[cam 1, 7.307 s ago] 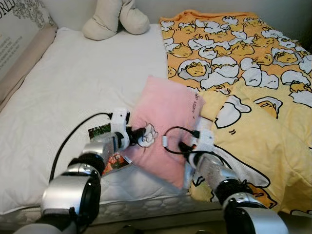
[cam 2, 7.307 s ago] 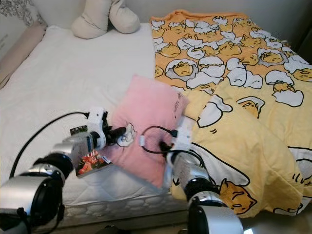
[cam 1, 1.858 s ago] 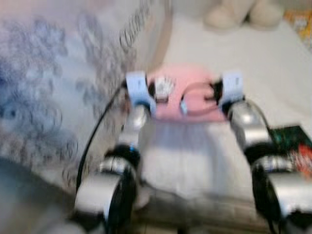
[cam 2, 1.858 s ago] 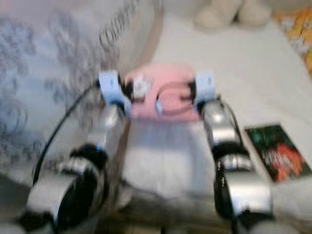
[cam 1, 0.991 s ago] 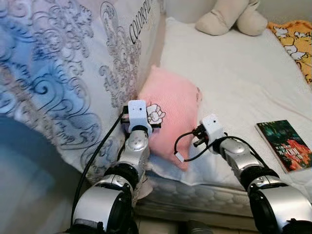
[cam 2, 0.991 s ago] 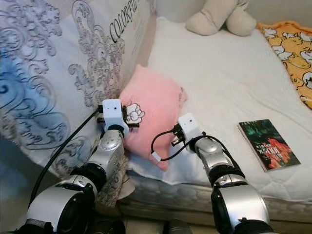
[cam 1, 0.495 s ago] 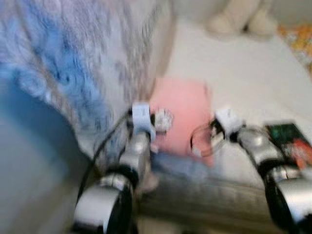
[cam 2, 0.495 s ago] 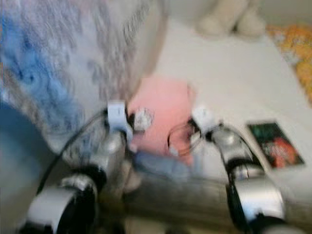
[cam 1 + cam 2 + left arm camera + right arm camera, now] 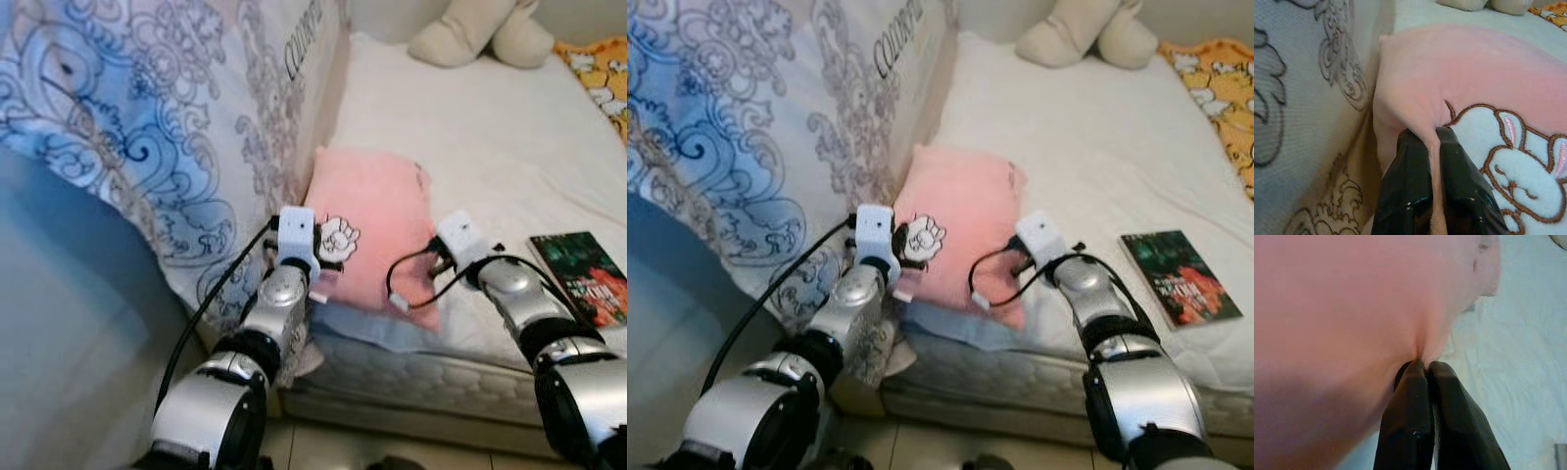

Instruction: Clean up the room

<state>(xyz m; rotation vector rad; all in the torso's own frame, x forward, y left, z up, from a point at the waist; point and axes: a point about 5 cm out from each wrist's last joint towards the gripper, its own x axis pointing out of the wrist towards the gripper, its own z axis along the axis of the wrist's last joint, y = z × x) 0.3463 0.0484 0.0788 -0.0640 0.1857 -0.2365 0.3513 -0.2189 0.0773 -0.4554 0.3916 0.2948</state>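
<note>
- The pink pillow (image 9: 377,220), carried over from mid-bed beside the yellow blanket, is now held next to the big patterned cushion (image 9: 147,127) at the bed's head, apparently almost placed.
- Left gripper (image 9: 1431,134) and right gripper (image 9: 1422,364) both pinch the pillow's fabric, fingers nearly closed.
- A book (image 9: 1181,277) lies nearby on the mattress (image 9: 460,127).

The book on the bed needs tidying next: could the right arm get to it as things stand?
Probably not yet: the right gripper is shut on the pink pillow. The book lies unobstructed beside that arm.
</note>
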